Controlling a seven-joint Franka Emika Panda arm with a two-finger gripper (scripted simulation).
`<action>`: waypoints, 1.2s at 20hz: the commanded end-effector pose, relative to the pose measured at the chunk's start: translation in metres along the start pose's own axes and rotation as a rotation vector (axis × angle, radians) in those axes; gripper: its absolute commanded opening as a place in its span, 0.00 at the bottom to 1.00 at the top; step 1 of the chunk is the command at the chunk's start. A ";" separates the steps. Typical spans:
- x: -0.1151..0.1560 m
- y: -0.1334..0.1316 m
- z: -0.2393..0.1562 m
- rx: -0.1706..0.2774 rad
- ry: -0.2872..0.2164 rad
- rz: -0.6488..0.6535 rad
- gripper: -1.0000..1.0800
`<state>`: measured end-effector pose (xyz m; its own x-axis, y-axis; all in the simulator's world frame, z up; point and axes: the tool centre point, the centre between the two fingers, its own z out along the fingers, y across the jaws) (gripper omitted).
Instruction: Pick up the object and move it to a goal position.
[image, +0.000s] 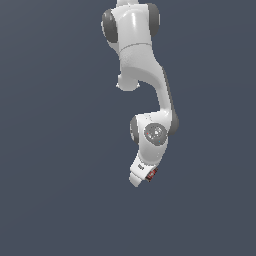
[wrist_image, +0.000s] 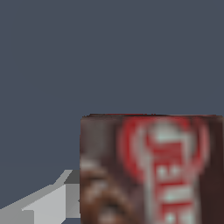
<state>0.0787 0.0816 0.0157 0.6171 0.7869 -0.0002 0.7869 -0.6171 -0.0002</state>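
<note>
The white Panda arm (image: 145, 85) fills the middle of the exterior view, reaching down from the top edge over a plain dark grey-blue ground. No counter edge, container or goal marker shows in either view, so there is nothing for the load to go into and nothing holding anything else.

At the arm's lower end sits the pincer (image: 142, 176), and tucked against its side toward the exterior view's right is the box (image: 152, 174), seen only as a small dark and red patch. The wrist view gives it large: the box (wrist_image: 151, 170) stands right before the camera, dark brown with a red label and whitish lettering, one pale finger (wrist_image: 43, 203) just beside it. That closeness suggests the pincer is clamped on the box, probably so it can be carried toward the goal. Whether the box is off the ground cannot be told.
</note>
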 end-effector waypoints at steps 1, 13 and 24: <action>0.000 0.000 0.000 0.000 0.000 0.000 0.00; -0.001 -0.004 -0.011 0.000 0.000 0.000 0.00; -0.003 -0.030 -0.076 -0.001 -0.001 -0.001 0.00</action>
<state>0.0568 0.0947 0.0785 0.6168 0.7871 -0.0019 0.7871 -0.6168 -0.0001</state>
